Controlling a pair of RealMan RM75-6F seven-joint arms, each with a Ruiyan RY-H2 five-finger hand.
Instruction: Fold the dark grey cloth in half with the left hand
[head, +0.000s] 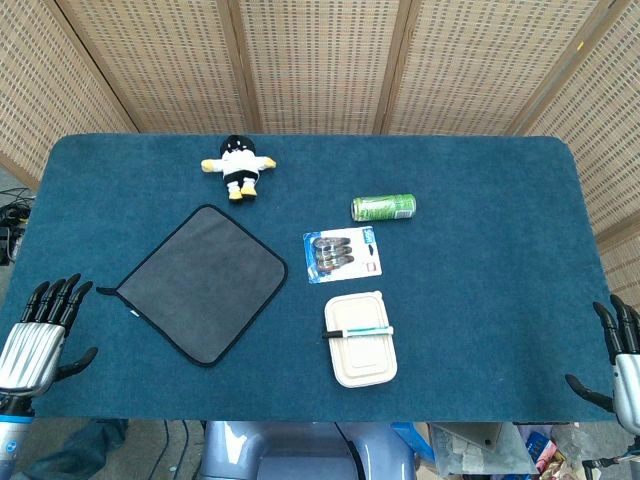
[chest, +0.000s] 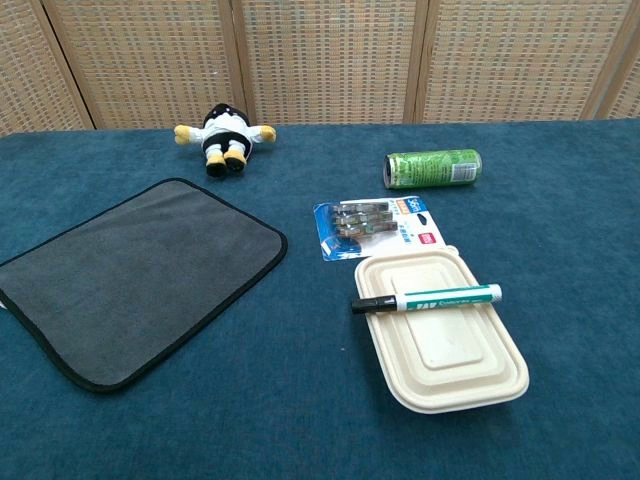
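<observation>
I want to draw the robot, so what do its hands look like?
The left hand has thin black fingers and a black thumb joined to a shiny silver ribbed back. Below it a bit of blue shows at the wrist. The right hand looks the same: black fingers and thumb on a silver body. Only the head view shows them; a cable shows by the right wrist and a small logo on the left one.
</observation>
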